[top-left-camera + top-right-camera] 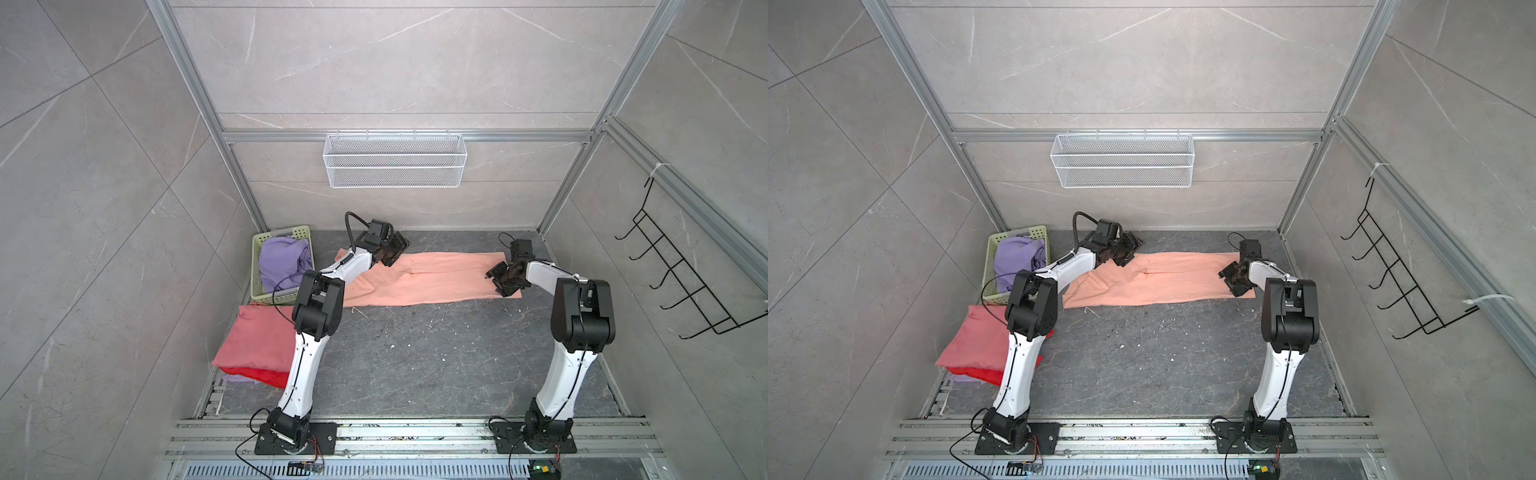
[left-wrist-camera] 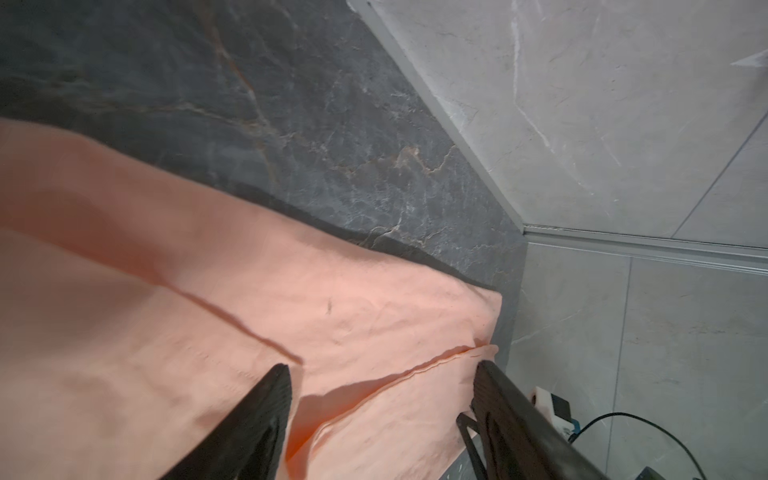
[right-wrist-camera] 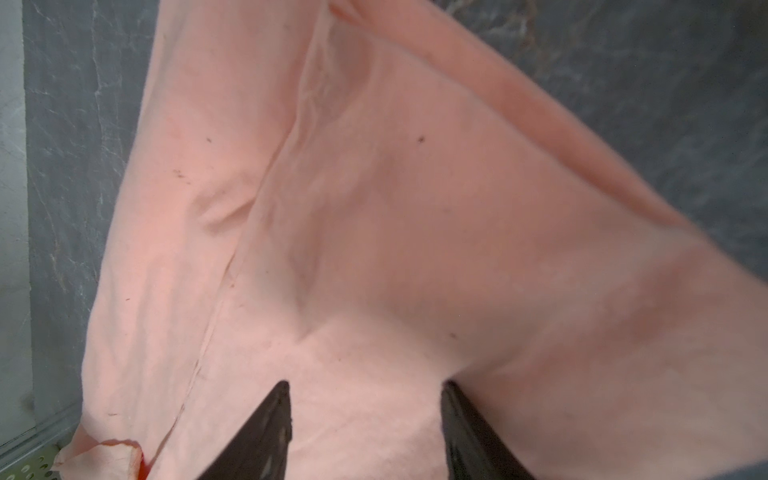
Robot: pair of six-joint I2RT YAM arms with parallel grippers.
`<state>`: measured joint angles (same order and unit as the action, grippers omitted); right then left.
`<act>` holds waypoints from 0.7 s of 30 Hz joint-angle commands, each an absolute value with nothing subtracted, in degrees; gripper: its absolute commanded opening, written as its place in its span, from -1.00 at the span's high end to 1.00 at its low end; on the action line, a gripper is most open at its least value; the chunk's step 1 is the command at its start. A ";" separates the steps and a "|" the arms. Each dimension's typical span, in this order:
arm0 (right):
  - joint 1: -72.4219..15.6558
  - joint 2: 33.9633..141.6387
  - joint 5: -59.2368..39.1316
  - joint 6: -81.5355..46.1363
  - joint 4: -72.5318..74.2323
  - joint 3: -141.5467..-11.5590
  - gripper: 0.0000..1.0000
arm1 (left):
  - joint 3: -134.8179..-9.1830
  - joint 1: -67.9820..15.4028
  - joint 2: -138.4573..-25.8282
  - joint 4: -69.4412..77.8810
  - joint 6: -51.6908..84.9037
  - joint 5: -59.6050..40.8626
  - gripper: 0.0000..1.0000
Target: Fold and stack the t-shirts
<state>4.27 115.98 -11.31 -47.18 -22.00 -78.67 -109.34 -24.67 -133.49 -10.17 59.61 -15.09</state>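
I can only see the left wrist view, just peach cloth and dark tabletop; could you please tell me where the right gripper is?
Observer: The right gripper is down on the right end of the peach-pink t-shirt, jaws apart.
Operator: Thank you. Is anything stacked yet?
Observer: Yes, a dusty rose t-shirt lies on a red t-shirt at the near left.
Operator: Are any shirts waiting?
Observer: A lavender t-shirt sits crumpled in the green basket at the far left.
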 commanded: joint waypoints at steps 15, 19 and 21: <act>-1.79 126.15 -12.94 -39.93 -25.55 -98.42 -0.19 | -83.24 -24.26 -115.90 -18.53 64.28 -0.06 -0.50; -2.13 127.95 -12.13 -40.61 -28.01 -97.81 -0.18 | -84.10 -24.12 -117.45 -19.60 64.81 -0.02 -0.52; -2.29 127.29 -12.46 -40.74 -27.67 -95.23 -0.18 | -85.24 -23.92 -118.31 -22.49 63.94 -0.44 -0.53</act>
